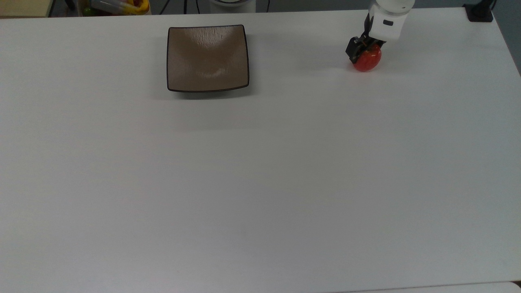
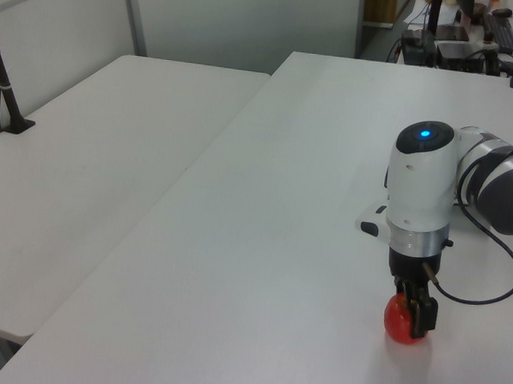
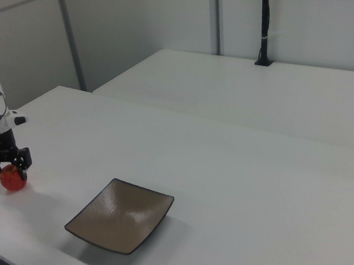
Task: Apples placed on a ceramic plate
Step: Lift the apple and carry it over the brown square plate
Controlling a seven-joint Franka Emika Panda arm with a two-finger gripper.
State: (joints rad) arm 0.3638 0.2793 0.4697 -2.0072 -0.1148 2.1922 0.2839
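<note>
White table [image 1: 260,183]: apple [image 1: 367,61] between closing jaws (no legible writing), ceramic plate [image 1: 207,58] apart.

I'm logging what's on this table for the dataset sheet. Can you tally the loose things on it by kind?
Apple: 1, red, under the gripper
Ceramic plate: 1, brown, square, nothing on it
Total: 2 things on the white table
</note>
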